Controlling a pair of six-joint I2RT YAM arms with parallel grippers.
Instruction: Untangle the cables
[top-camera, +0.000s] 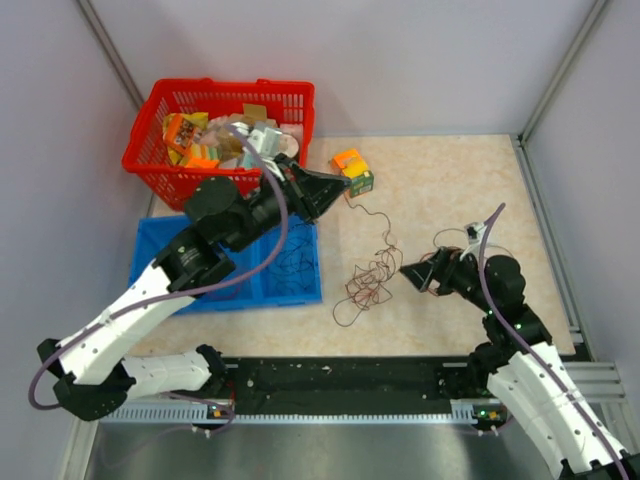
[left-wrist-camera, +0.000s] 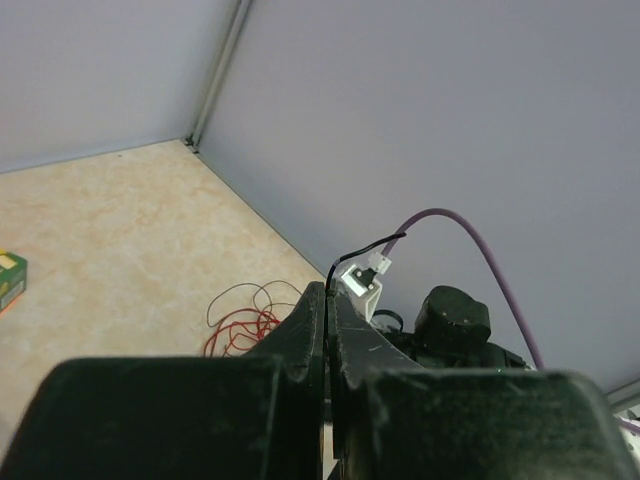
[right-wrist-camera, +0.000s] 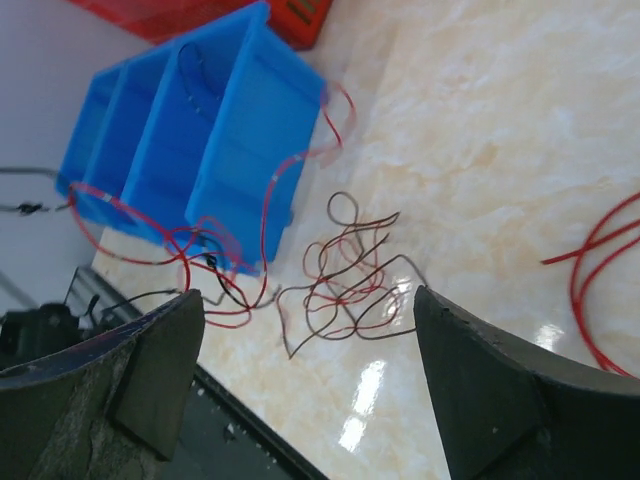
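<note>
The cables lie in a loose bunch of thin red and dark loops on the marble tabletop, mid-table. One thin strand rises from the bunch to the tip of my left gripper, which is shut and held above the table. The left wrist view shows the jaws pressed together with the cables far below. My right gripper hovers just right of the bunch, open. In its wrist view the cables lie on the table beyond the wide-apart jaws, and nothing is between them.
A blue divided bin sits left of the bunch, with dark wires inside. A red basket of items stands behind it. An orange and green block lies near the left gripper. More red wire lies to the right.
</note>
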